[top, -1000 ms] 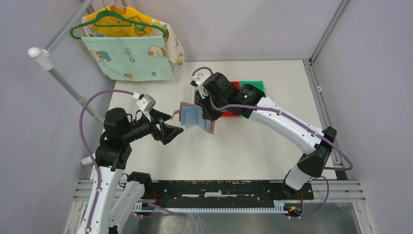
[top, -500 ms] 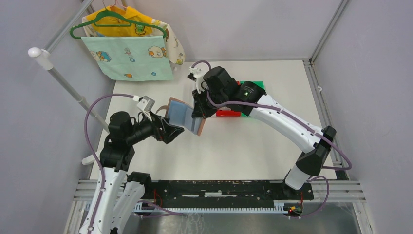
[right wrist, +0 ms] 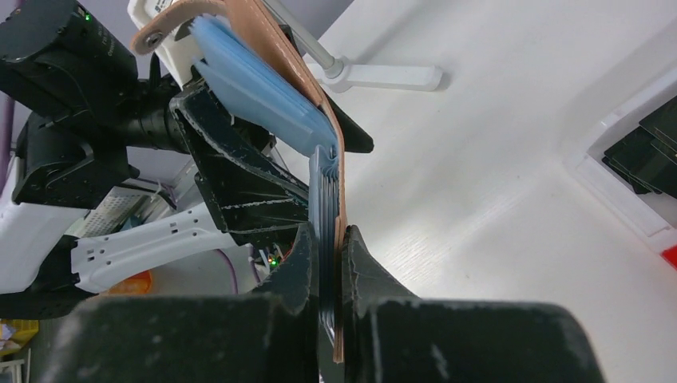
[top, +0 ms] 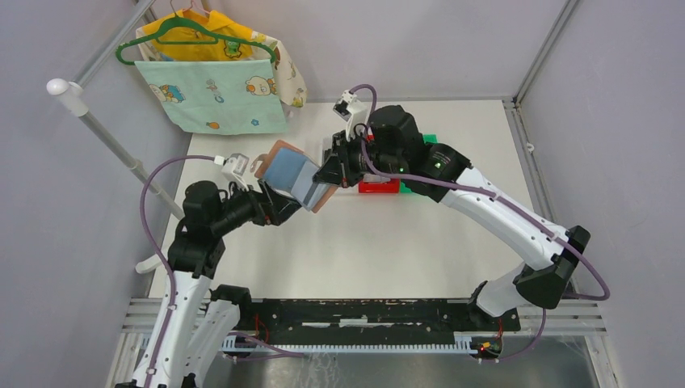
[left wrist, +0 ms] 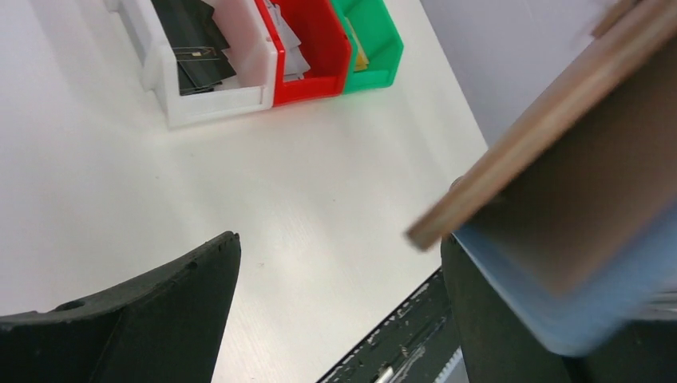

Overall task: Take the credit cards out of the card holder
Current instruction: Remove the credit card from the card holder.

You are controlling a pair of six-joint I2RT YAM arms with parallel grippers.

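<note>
The right tool (right wrist: 326, 263) pinches the opened card holder (top: 295, 178) above the desk (top: 388, 242); left tool (left wrist: 342, 263) gapes wide, empty; pulling cards seemingly remains.

Quick diff from a second back: we now see the card holder (top: 295, 179) carried up and to the left across the table. It's tipped so its blue-grey inside faces the overhead camera more. The right gripper (top: 327, 171) has swung round and now pinches it from the right, and that arm's elbow has pushed out further right. The left gripper (top: 281, 208) has slid in beneath the holder's left half. More of the red bin (top: 378, 187) front shows.
</note>
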